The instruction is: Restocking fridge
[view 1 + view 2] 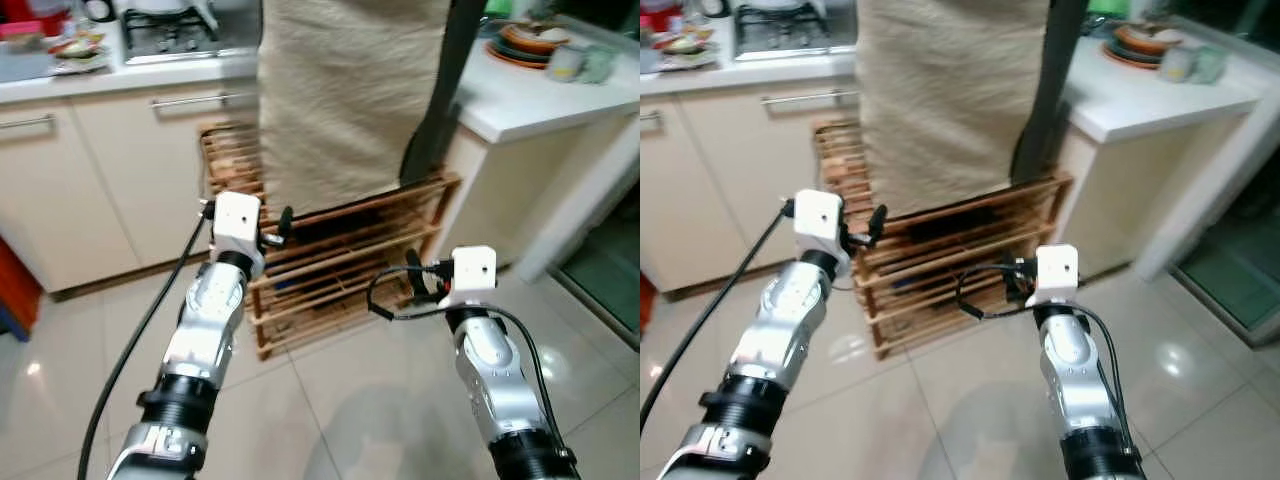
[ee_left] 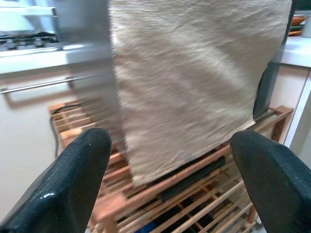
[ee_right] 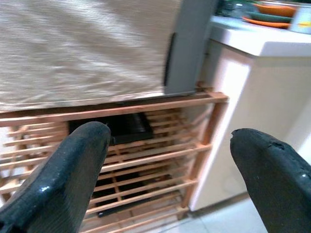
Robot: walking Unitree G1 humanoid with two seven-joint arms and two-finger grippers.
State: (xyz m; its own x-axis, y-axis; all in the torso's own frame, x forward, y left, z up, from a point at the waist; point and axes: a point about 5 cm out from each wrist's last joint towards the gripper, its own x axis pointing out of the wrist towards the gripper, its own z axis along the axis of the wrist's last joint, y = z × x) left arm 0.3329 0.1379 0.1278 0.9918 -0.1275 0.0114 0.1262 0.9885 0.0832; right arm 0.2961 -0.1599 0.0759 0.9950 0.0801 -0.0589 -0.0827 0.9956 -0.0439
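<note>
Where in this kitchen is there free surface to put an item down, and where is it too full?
Free: the white counter in front of the stacked plates, and the floor tiles before the wooden rack. Crowded: the counter left of the stove, and the rack's top under the beige cloth.

We see a beige woven cloth [image 1: 345, 95] over a brown slatted wooden rack [image 1: 340, 265], cream cabinets [image 1: 110, 170], and white glossy floor tiles [image 1: 340, 410].

Rough beige woven cloth [image 1: 345, 90], slatted bare wood rack [image 1: 340, 265], glossy pale floor tiles [image 1: 350, 400], smooth white counter [image 1: 530, 95], brushed silver metal arms.
</note>
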